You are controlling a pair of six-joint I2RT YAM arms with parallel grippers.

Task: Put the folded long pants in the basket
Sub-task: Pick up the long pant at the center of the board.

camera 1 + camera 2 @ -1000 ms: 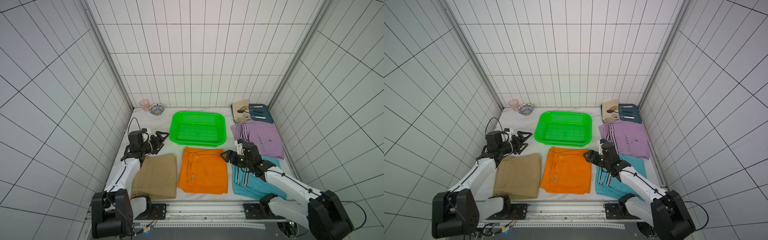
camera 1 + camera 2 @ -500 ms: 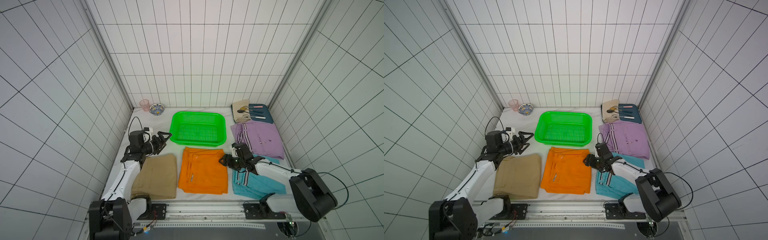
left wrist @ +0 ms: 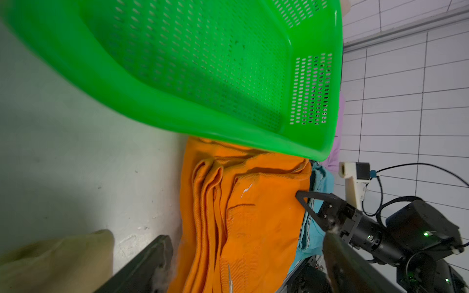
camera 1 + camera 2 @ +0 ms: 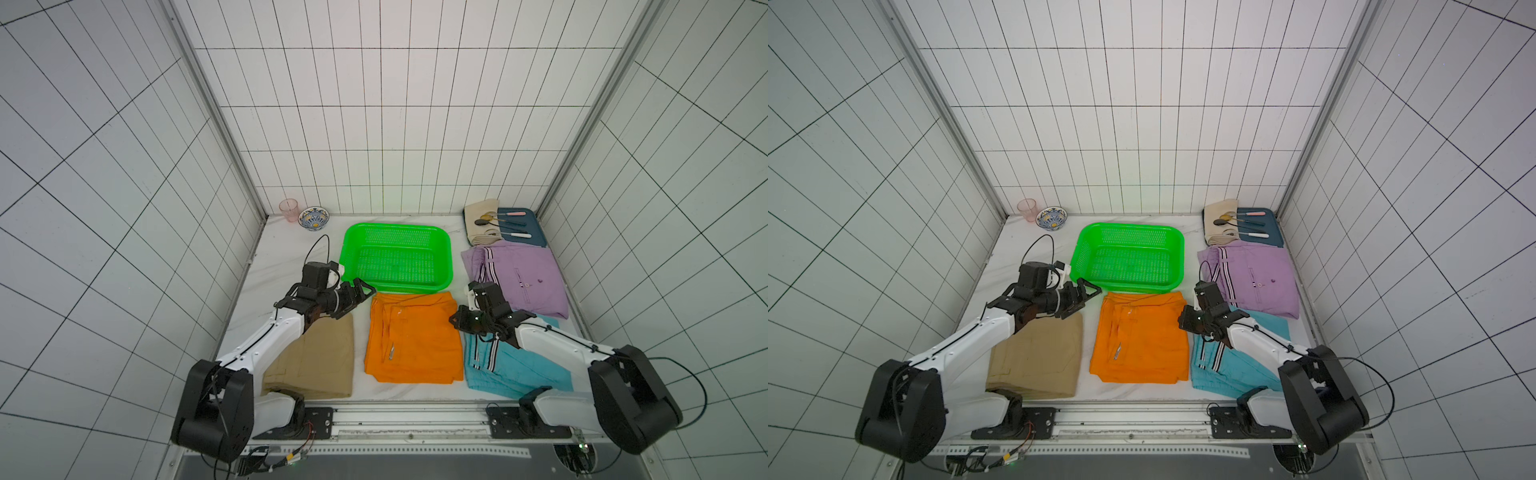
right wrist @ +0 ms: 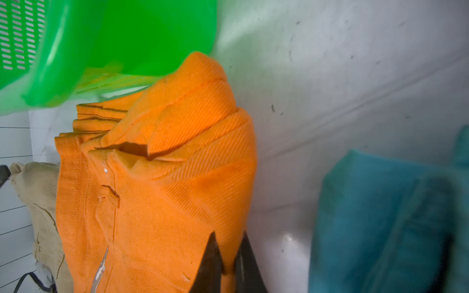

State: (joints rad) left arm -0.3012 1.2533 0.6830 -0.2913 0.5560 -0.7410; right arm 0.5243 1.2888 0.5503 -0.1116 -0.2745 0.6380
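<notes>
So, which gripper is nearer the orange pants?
Right. The right gripper is shut on the orange pants at their edge facing the light blue pants; the left gripper hangs open off their opposite corner, by the green basket.

The basket point(image 4: 399, 286) sits mid-counter point(image 4: 282, 257), toward the back edge. Left pants point(image 4: 320, 361), middle pants point(image 4: 415, 340) and right pants point(image 4: 511, 374) lie in a row along the front edge. The fourth pants point(image 4: 528, 282) lie behind the right pants. The cup point(image 4: 289, 210) and bowl point(image 4: 313, 218) are in the back left corner. The tray point(image 4: 534, 230), bearing cloth point(image 4: 478, 210) and cutlery point(image 4: 519, 235), is in the back right.
</notes>
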